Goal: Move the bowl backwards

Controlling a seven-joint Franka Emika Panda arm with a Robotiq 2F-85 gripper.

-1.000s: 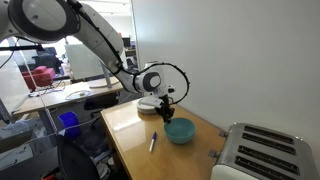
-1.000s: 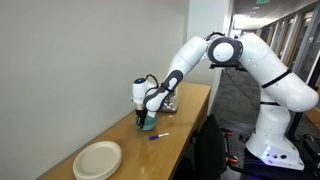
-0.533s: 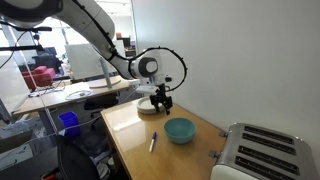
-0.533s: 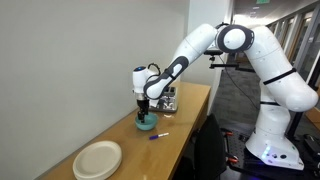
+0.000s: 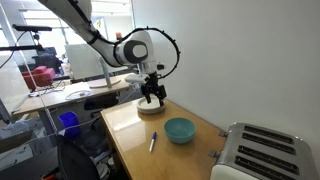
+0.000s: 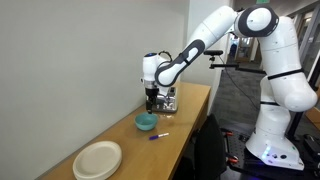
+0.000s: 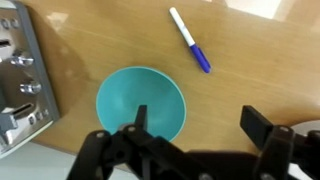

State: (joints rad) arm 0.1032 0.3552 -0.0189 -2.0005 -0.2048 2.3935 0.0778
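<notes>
The teal bowl (image 5: 180,130) (image 6: 146,122) stands empty and upright on the wooden table, free of the gripper. In both exterior views my gripper (image 5: 152,95) (image 6: 151,100) hangs above the table, raised off the bowl and a little to one side of it. The wrist view looks straight down: the bowl (image 7: 140,105) lies under the left finger (image 7: 141,118), while the right finger (image 7: 255,125) is over bare wood. The gripper (image 7: 198,122) is open, with nothing between its fingers.
A blue-capped pen (image 7: 190,40) (image 5: 153,141) (image 6: 159,136) lies on the table near the bowl. A flat white plate (image 5: 148,108) (image 6: 98,159) sits at one end of the table and a silver toaster (image 5: 262,155) (image 7: 18,80) at the other. A wall runs along one long side.
The gripper has opened, let go of the bowl's rim and risen away from it. The bowl stays where it was set down.
</notes>
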